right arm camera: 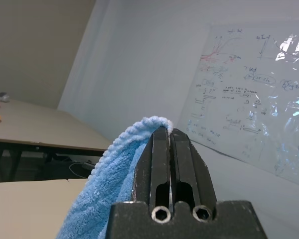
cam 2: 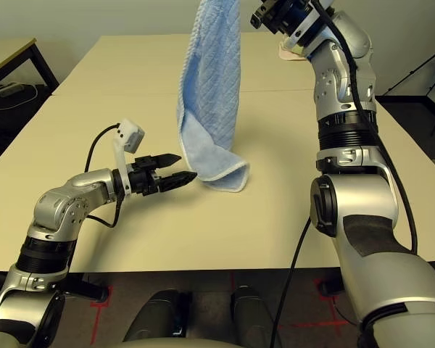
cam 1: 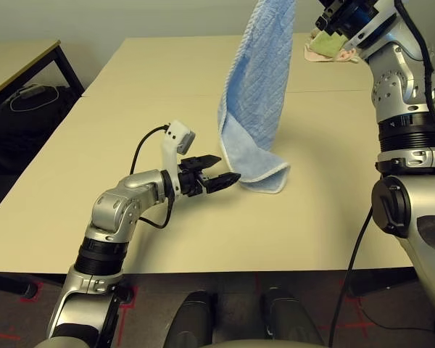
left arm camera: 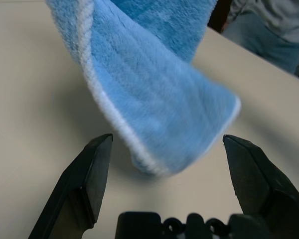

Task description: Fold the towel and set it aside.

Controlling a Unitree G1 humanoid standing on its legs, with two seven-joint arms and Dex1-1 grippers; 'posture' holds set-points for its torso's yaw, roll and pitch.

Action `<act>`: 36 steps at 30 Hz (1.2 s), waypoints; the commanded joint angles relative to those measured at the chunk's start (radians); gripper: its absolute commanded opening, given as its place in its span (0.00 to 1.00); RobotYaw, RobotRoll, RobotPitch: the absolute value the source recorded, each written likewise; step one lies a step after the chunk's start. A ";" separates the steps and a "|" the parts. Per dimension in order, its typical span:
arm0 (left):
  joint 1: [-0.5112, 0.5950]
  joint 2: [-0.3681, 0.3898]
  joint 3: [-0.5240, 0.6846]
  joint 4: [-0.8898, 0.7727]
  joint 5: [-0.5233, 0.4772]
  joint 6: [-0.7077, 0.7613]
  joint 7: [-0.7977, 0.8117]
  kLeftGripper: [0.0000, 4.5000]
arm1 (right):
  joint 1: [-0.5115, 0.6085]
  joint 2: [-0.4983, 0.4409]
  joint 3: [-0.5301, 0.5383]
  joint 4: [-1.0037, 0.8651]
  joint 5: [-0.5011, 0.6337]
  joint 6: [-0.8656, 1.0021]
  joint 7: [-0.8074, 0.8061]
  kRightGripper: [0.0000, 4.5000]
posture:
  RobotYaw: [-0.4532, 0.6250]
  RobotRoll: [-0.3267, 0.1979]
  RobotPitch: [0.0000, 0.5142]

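Observation:
The light blue towel (cam 1: 255, 94) hangs in a long drape from the top of the head views down toward the table, its white-edged lower end (cam 1: 257, 174) hanging folded just above the tabletop. My right gripper (right arm camera: 168, 137) is raised high at the back right and is shut on the towel's upper edge (right arm camera: 139, 127). My left gripper (cam 1: 219, 174) is low over the table, just left of the towel's lower end, open. In the left wrist view the towel's bottom fold (left arm camera: 159, 114) lies just ahead of the two spread fingers (left arm camera: 92, 169), apart from them.
A bundle of green and pink cloths (cam 1: 326, 45) lies at the back right of the beige table (cam 1: 130, 130), behind my raised right arm. Another table (cam 1: 14, 61) stands at far left with a dark bag (cam 1: 29, 98) under it. A person's legs (left arm camera: 269, 30) stand beyond the table.

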 commanded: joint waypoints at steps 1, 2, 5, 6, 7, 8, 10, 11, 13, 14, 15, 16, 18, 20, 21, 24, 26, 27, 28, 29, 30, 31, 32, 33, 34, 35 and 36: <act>-0.004 -0.032 0.003 0.022 -0.028 0.028 0.018 1.00 | 0.012 0.000 -0.011 -0.016 0.008 -0.007 -0.008 0.00 | 0.49 0.62 0.08; -0.001 -0.043 0.001 0.027 -0.034 0.034 0.019 1.00 | 0.013 -0.001 -0.011 -0.016 0.007 -0.007 -0.008 0.00 | 0.49 0.62 0.08; 0.013 -0.044 -0.031 0.049 -0.022 0.040 0.000 1.00 | 0.015 -0.003 -0.011 -0.018 0.007 -0.005 -0.009 0.00 | 0.49 0.62 0.08; 0.017 -0.039 -0.043 0.056 -0.016 0.041 -0.008 1.00 | 0.015 -0.004 -0.011 -0.021 0.007 -0.004 -0.009 0.00 | 0.49 0.62 0.08; 0.020 -0.035 -0.049 0.063 -0.016 0.045 -0.015 1.00 | 0.016 -0.005 -0.011 -0.024 0.008 -0.002 -0.009 0.00 | 0.49 0.62 0.08; 0.021 -0.032 -0.052 0.071 -0.018 0.048 -0.021 1.00 | 0.016 -0.006 -0.010 -0.026 0.007 -0.001 -0.010 0.00 | 0.48 0.62 0.08; 0.027 -0.019 -0.060 0.085 -0.016 0.053 -0.036 1.00 | 0.017 -0.007 -0.009 -0.030 0.007 0.000 -0.011 0.00 | 0.48 0.62 0.08; 0.032 -0.009 -0.067 0.089 -0.013 0.053 -0.046 1.00 | 0.018 -0.008 -0.009 -0.031 0.007 0.000 -0.011 0.00 | 0.48 0.62 0.08; 0.043 0.013 -0.082 0.087 -0.013 0.060 -0.066 1.00 | 0.018 -0.008 -0.009 -0.032 0.006 0.000 -0.012 0.00 | 0.48 0.62 0.08; 0.047 0.019 -0.085 0.086 -0.016 0.065 -0.073 1.00 | 0.018 -0.008 -0.009 -0.031 0.006 -0.001 -0.012 0.00 | 0.48 0.62 0.08; 0.052 0.025 -0.087 0.085 -0.020 0.070 -0.079 1.00 | 0.018 -0.009 -0.008 -0.030 0.005 -0.002 -0.012 0.00 | 0.49 0.62 0.08; 0.056 0.030 -0.090 0.085 -0.021 0.073 -0.085 1.00 | 0.017 -0.009 -0.008 -0.029 0.004 -0.003 -0.012 0.00 | 0.49 0.62 0.08; 0.060 0.035 -0.092 0.086 -0.020 0.073 -0.091 1.00 | 0.014 -0.009 -0.008 -0.026 0.003 -0.005 -0.012 0.00 | 0.49 0.62 0.08; 0.061 0.032 -0.090 0.088 -0.020 0.070 -0.090 1.00 | 0.010 -0.010 -0.008 -0.024 0.003 -0.006 -0.013 0.00 | 0.49 0.62 0.08; 0.059 0.027 -0.087 0.090 -0.022 0.070 -0.088 1.00 | 0.008 -0.011 -0.008 -0.022 0.002 -0.007 -0.013 0.00 | 0.49 0.62 0.08; 0.054 0.015 -0.087 0.096 -0.023 0.067 -0.085 1.00 | 0.004 -0.012 -0.009 -0.020 0.002 -0.008 -0.012 0.00 | 0.49 0.62 0.08; 0.050 0.008 -0.091 0.101 -0.019 0.063 -0.086 1.00 | 0.002 -0.013 -0.009 -0.019 0.002 -0.007 -0.011 0.00 | 0.49 0.62 0.08; 0.043 -0.003 -0.091 0.114 -0.016 0.055 -0.084 1.00 | 0.001 -0.013 -0.008 -0.020 0.002 -0.007 -0.011 0.00 | 0.49 0.62 0.08; 0.038 -0.011 -0.090 0.124 -0.014 0.049 -0.083 1.00 | 0.001 -0.013 -0.008 -0.020 0.002 -0.007 -0.010 0.00 | 0.49 0.62 0.08; 0.027 -0.026 -0.088 0.142 -0.010 0.034 -0.080 1.00 | 0.001 -0.013 -0.007 -0.020 0.002 -0.006 -0.010 0.00 | 0.49 0.62 0.08; 0.013 -0.044 -0.086 0.165 -0.003 0.013 -0.074 1.00 | 0.001 -0.014 -0.006 -0.021 0.002 -0.005 -0.010 0.00 | 0.49 0.62 0.08; 0.004 -0.055 -0.085 0.181 0.004 -0.003 -0.071 1.00 | 0.001 -0.014 -0.006 -0.021 0.002 -0.005 -0.010 0.00 | 0.49 0.62 0.08; -0.006 -0.068 -0.085 0.202 0.012 -0.021 -0.068 1.00 | 0.001 -0.014 -0.005 -0.022 0.002 -0.003 -0.010 0.00 | 0.49 0.62 0.07; -0.017 -0.079 -0.085 0.222 0.021 -0.038 -0.065 1.00 | 0.001 -0.014 -0.005 -0.025 0.003 -0.002 -0.010 0.00 | 0.49 0.62 0.07; -0.026 -0.089 -0.085 0.242 0.031 -0.056 -0.062 1.00 | 0.001 -0.014 -0.004 -0.027 0.003 0.000 -0.010 0.00 | 0.49 0.62 0.07; -0.033 -0.097 -0.086 0.261 0.042 -0.077 -0.058 1.00 | 0.002 -0.014 -0.004 -0.028 0.003 0.001 -0.011 0.00 | 0.49 0.62 0.07; -0.041 -0.104 -0.086 0.281 0.054 -0.101 -0.055 1.00 | 0.002 -0.015 -0.004 -0.030 0.003 0.002 -0.011 0.00 | 0.49 0.62 0.07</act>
